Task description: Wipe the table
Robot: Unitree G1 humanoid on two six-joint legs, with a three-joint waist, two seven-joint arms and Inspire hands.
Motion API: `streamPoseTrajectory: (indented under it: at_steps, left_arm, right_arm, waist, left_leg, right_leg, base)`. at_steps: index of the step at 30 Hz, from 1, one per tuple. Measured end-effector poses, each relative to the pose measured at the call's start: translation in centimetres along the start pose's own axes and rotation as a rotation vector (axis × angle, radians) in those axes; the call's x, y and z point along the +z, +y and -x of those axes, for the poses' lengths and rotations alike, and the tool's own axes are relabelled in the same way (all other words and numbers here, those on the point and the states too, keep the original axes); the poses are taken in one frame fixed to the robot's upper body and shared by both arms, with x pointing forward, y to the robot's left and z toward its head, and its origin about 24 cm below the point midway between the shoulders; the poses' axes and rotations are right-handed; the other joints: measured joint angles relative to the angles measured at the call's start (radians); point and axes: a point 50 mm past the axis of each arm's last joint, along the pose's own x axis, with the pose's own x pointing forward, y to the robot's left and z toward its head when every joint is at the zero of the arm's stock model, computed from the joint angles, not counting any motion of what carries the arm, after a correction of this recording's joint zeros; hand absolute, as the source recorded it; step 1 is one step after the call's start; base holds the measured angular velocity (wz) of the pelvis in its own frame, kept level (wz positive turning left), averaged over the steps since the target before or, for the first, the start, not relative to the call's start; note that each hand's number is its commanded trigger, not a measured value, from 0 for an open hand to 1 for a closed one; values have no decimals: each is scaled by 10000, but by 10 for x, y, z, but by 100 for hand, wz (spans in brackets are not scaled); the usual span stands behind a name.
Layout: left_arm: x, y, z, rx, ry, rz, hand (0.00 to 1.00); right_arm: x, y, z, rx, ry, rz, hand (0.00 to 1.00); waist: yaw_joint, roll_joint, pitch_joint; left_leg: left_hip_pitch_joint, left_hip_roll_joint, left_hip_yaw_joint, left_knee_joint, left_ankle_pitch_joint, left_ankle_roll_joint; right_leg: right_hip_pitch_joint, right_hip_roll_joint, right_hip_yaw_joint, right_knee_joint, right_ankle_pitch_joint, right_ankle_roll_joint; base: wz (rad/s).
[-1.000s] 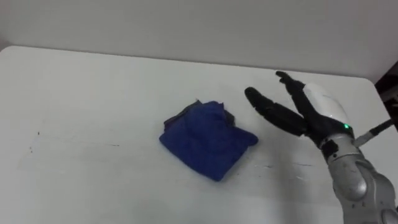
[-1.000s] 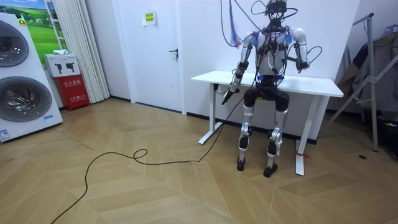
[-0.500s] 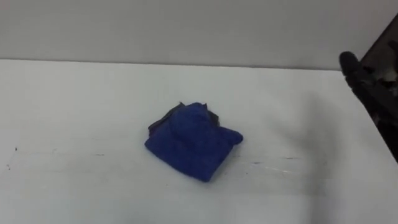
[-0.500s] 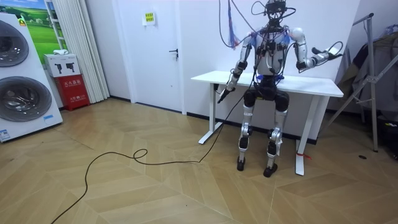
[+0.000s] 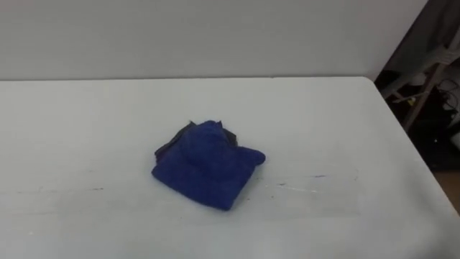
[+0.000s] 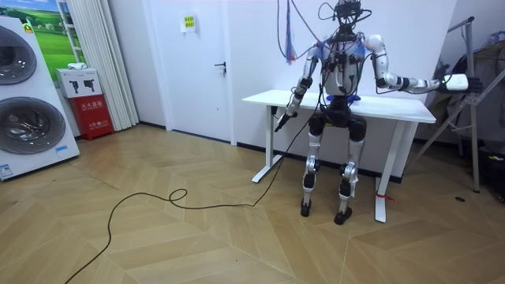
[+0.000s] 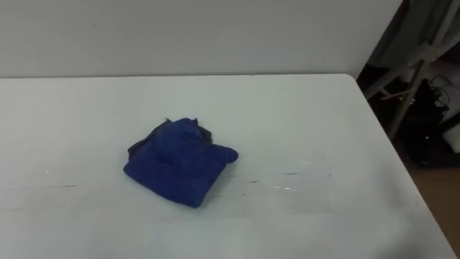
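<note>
Blue cloth (image 5: 207, 164) bunched mid-table (image 5: 338, 122), no hand on it. Right hand (image 6: 458, 81) flung out sideways, left hand (image 6: 286, 122) low; fingers unreadable. Stage unclear.

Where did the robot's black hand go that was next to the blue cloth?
The right hand swung away from the blue cloth, out past the table end; that arm now points sideways. It took hold of nothing. The cloth lies bunched on the table as before, and the left hand hangs by the table edge.
</note>
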Motion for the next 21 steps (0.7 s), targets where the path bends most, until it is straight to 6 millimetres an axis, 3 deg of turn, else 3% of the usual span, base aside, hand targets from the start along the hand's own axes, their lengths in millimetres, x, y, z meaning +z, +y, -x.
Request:
streamPoseTrajectory:
  at_steps: [4, 8, 13, 17, 18, 19, 21]
  left_arm:
    - [-2, 0, 0, 13, 123, -15, 0]
    - [-2, 2, 1, 57, 76, -4, 0]
    - [-6, 2, 1, 29, 300, -35, 0]
    - [-8, 0, 2, -211, 502, -74, 0]
    - [-10, -2, 1, -349, 624, -88, 0]
    - [-11, -3, 1, -441, 676, -100, 0]
    - [-12, -9, 2, -834, 779, -179, 0]
  right_arm:
    - [-17, -2, 1, -564, 1101, -943, 0]
    - [-56, -7, 7, -1504, 3455, -2196, 0]
    - [-109, -17, 29, -2171, 6239, -3003, 0]
    - [-165, -17, 71, -1789, 8871, -2066, 0]
    - [-176, -15, 86, -1426, 9417, -1645, 0]
    - [-183, -16, 94, -1187, 9689, -1294, 0]
    - [-202, -10, 125, 389, 10606, 183, 0]
  waist:
    - [-60, 19, 1]
    - [-89, -4, -8]
    - [-194, 78, -29]
    - [-350, 83, -35]
    - [-290, 186, -97]
    - [-301, 130, -91]
    - [-303, 255, -152]
  left_leg:
    - [-16, 1, -26, -6, -2, -3]
    - [-96, 2, -78, 3, -5, -9]
    - [-167, -4, -136, 16, -5, -8]
    - [-145, -10, -180, -5, -6, -10]
    - [-139, -10, -178, 6, -13, -11]
    - [-135, -9, -173, 13, -18, -13]
    - [-22, -10, -184, 6, -24, -16]
  right_leg:
    - [-1, 4, -8, -16, -14, -1]
    - [-33, 7, -14, -24, -19, 1]
    - [-91, 8, 5, -17, -26, 2]
    - [-5, 6, 10, -15, -60, -3]
    - [2, 6, 20, -16, -61, -2]
    - [5, 6, 22, -16, -61, -1]
    - [95, 6, 40, -14, -67, 2]
  base:
    - [1]
    - [3]
    - [1]
    - [6]
    - [0]
    - [0]
    - [-2]
